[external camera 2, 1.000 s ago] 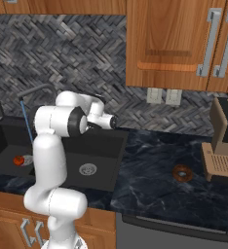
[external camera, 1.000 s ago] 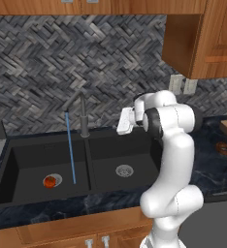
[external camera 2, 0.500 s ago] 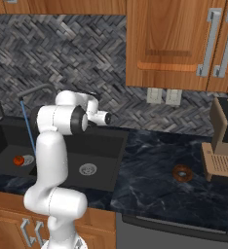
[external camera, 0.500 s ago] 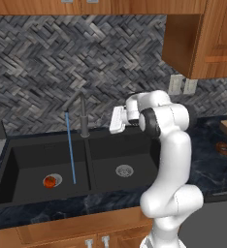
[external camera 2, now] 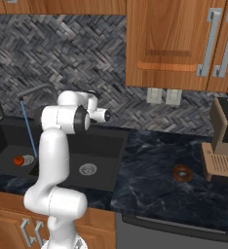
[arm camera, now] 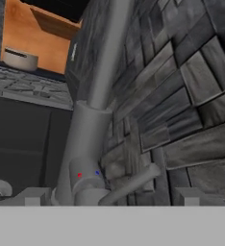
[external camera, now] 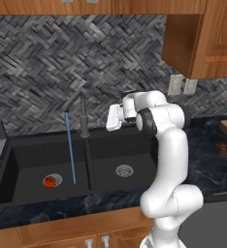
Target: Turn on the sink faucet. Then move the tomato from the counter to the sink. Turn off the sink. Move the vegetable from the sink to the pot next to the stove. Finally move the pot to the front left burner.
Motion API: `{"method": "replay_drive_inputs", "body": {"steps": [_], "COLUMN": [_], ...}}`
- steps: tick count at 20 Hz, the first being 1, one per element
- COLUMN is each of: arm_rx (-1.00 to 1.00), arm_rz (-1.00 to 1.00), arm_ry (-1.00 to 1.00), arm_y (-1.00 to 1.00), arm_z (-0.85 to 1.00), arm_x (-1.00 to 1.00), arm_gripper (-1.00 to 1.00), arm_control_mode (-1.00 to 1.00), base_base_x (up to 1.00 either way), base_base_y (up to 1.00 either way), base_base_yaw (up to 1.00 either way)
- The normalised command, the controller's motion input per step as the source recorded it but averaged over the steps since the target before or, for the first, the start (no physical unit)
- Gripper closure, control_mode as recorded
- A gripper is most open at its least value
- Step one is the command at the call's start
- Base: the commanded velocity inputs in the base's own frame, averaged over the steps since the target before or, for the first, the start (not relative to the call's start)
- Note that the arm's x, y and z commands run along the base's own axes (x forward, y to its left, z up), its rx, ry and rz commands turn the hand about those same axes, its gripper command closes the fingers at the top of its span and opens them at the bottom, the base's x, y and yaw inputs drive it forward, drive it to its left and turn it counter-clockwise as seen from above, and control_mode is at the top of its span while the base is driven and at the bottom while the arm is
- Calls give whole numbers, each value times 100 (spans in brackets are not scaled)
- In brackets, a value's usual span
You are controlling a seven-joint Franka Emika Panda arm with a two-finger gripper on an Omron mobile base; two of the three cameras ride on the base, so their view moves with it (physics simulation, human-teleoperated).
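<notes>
Left base view: water stream (external camera: 70, 147) running from faucet (external camera: 83, 116) into the left basin of the sink (external camera: 18, 189), tomato (external camera: 50, 181) lying near the drain there. Gripper (external camera: 113, 117) level with the faucet, just to its right, not touching.

Right base view: same faucet (external camera 2: 37, 90) left of the arm, tomato (external camera 2: 18, 160) low in the basin beneath the spout.

Hand view: faucet column (arm camera: 93, 125) close ahead, lever (arm camera: 131, 183) jutting from its base beside red and blue dots; fingertips (arm camera: 35, 196) spread wide, holding nothing.

Likely next: shutting off. Lever probably stiff, smooth, slippery metal; best pushed near its free end. Tomato likely soft, wet, easily bruised. No readable writing anywhere.
</notes>
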Motion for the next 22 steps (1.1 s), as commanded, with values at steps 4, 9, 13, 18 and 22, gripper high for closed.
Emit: {"method": "replay_drive_inputs", "body": {"steps": [4,9,13,18,22], "arm_rx": [5,3,1,0,0], "arm_rz": [1,0,0,0,1], "arm_ry": [0,1,3,6,7], "arm_y": [0,0,2,4,3], "arm_z": [-1,-5,-8,-6,-11], "arm_x": [12,15,18,20,23], "arm_gripper": [-100,-100,-100,-100,-100], "arm_control_mode": [-100,-100,-100,-100,-100], "base_base_x": [0,0,0,0,0], "base_base_y": [0,0,0,0,0], "base_base_yaw": [0,0,0,0,0]}}
